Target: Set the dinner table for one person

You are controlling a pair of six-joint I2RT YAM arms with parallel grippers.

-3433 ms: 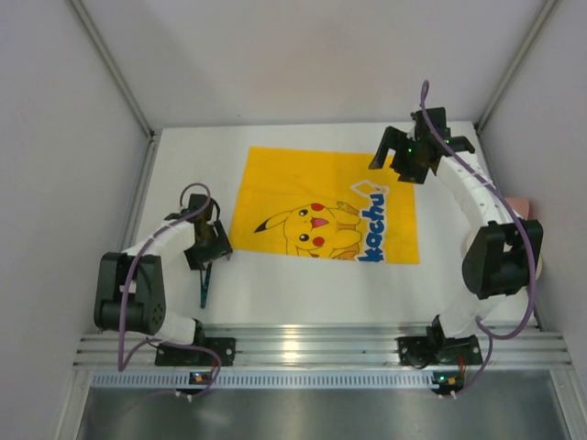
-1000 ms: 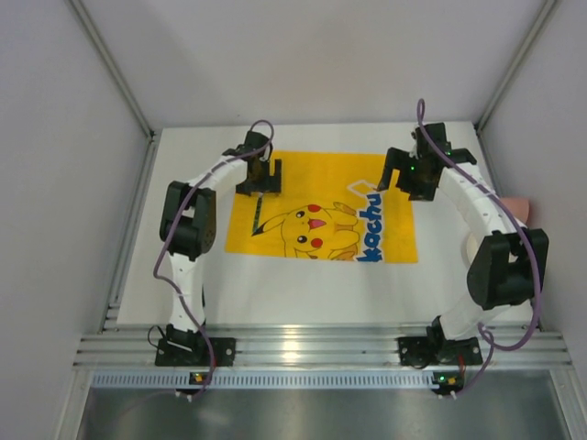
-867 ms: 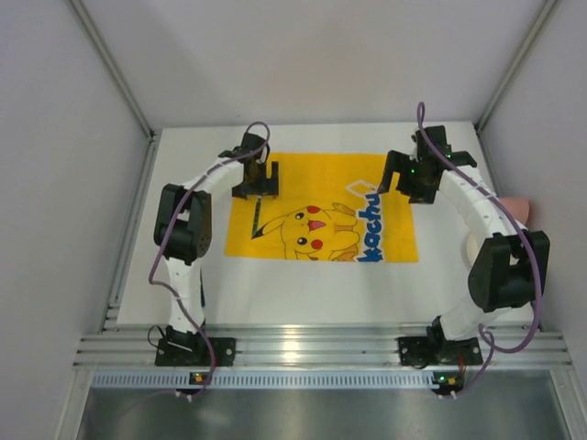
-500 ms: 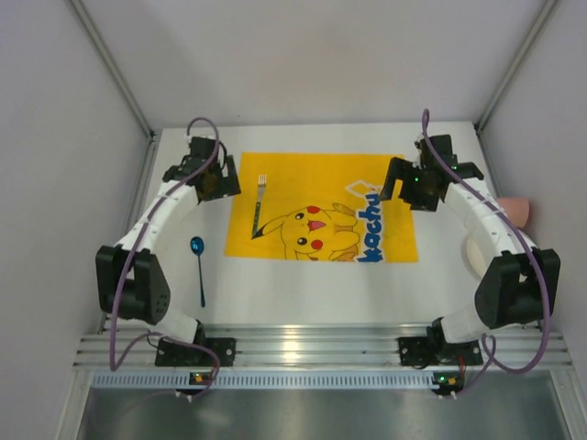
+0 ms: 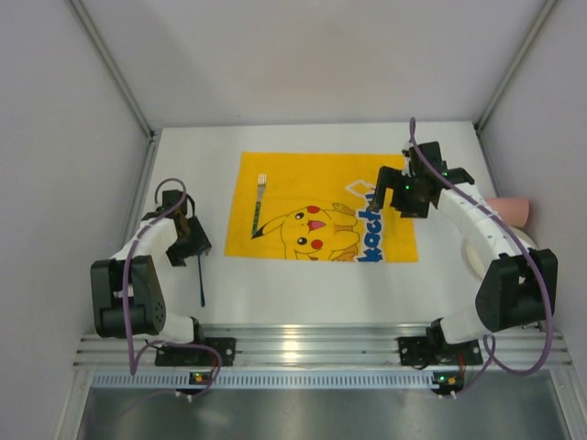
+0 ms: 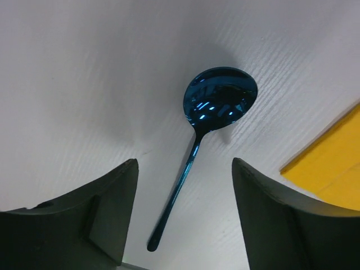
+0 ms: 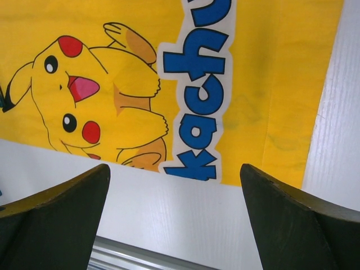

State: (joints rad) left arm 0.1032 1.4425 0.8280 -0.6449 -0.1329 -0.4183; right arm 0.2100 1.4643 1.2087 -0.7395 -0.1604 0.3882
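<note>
Left gripper (image 6: 184, 169) released above blue spoon (image 6: 219, 101), 8 o'clock of Pikachu cloth (image 7: 270, 84); right gripper (image 7: 174, 169) released over cloth's 3 o'clock side.

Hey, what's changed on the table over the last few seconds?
The left gripper carried the fork out to the yellow cloth and let it go near the cloth's left edge. It then pulled back and now hangs open over the blue spoon. The right gripper drifted slightly nearer, open. The cloth and the spoon stayed put on the dinner table.
</note>
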